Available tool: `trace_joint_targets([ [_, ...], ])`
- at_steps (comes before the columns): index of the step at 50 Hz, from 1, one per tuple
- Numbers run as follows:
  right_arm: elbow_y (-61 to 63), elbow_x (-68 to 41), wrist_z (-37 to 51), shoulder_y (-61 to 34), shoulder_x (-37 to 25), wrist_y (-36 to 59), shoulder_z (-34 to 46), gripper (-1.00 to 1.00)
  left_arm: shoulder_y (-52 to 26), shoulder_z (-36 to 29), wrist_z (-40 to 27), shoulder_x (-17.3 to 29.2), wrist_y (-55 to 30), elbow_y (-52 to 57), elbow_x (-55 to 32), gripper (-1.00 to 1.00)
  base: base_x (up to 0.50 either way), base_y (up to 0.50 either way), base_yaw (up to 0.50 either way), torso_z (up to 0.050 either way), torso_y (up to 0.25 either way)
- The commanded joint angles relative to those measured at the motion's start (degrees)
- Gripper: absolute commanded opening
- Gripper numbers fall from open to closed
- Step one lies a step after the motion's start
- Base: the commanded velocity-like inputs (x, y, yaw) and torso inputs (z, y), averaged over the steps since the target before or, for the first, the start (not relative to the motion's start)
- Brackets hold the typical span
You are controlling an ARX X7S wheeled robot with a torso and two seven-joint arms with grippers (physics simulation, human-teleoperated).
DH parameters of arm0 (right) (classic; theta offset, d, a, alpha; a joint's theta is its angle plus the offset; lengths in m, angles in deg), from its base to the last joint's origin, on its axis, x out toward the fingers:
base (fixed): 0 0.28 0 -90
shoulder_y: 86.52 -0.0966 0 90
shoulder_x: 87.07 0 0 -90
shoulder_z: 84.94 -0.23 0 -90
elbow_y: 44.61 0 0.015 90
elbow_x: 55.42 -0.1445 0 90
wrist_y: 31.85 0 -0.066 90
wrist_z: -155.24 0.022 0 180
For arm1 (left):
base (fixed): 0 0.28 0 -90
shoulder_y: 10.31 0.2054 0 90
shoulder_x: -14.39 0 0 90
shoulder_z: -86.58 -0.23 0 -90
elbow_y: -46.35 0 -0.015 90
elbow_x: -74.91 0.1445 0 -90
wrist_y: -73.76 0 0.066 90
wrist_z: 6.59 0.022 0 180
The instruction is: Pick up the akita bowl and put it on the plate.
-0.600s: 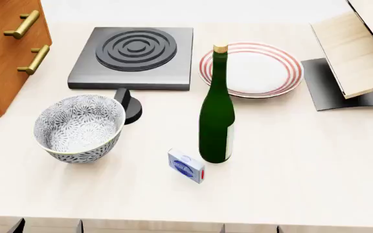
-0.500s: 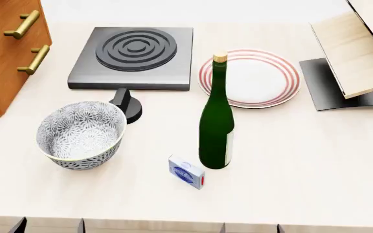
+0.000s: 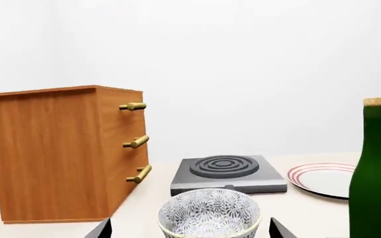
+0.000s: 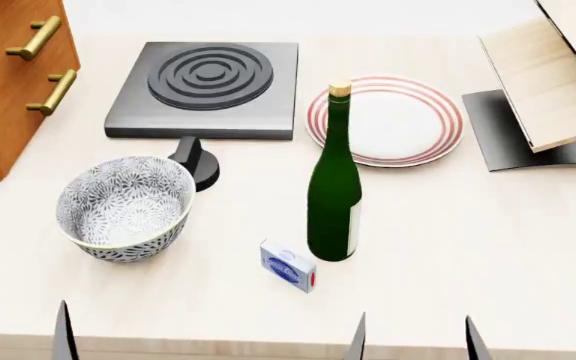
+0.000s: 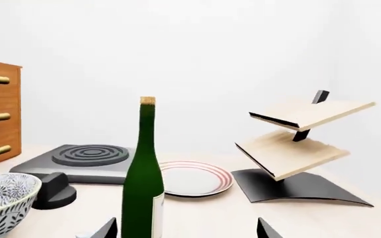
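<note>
Bowl: akita bowl stands upright on the desk, near the front left, just in front of the burner's black knob (touching or not, I cannot tell).
Plate: plate lies flat toward the back, right of the burner, well apart from the bowl.
Bottle: green bottle stands upright between bowl and plate, its cork top overlapping the plate's rim in the head view.
Box: small blue-and-white box sits just left of the bottle's base.
Left fingers: two dark tips spread wide, one at each side of the bowl in the left wrist view, holding nothing.
Right fingers: tips likewise spread apart and bare, the bottle showing near one of them.
Edges: wooden drawer cabinet at far left; tilted wooden shelf stand at far right.
</note>
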Motion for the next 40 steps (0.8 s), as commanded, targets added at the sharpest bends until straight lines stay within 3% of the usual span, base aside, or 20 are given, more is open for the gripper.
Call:
trace_joint_targets([
  [1, 12.6, -0.8, 2.1, 4.2, -1.5, 1.0, -0.3, 1.00, 3.7, 0.1, -1.8, 1.8, -1.9, 14.3, 0.9, 1.00, 0.00, 0.00, 0.00, 0.000, 0.000],
  [12, 18.5, -0.3, 3.7, 8.1, -2.8, -1.7, -0.4, 1.00, 7.4, -0.4, -2.9, 3.0, 2.0, 21.4, 0.7, 1.00, 0.00, 0.00, 0.00, 0.000, 0.000],
  [18, 17.6, -1.6, 5.7, 7.7, -3.2, -2.5, -2.9, 1.00, 7.0, 2.4, -5.0, 2.9, 6.1, 19.6, -2.5, 1.00, 0.00, 0.00, 0.00, 0.000, 0.000],
  [23, 16.4, -5.1, 6.3, 6.9, -3.7, -1.8, -5.6, 1.00, 5.8, 6.5, -7.0, 3.1, 4.6, 18.2, -6.7, 1.00, 0.00, 0.00, 0.00, 0.000, 0.000],
  [40, 12.3, -6.5, 7.9, 7.0, -4.2, -5.1, -5.7, 1.00, 5.6, 7.4, -8.8, 3.9, 6.1, 16.7, -8.5, 1.00, 0.00, 0.00, 0.00, 0.000, 0.000],
])
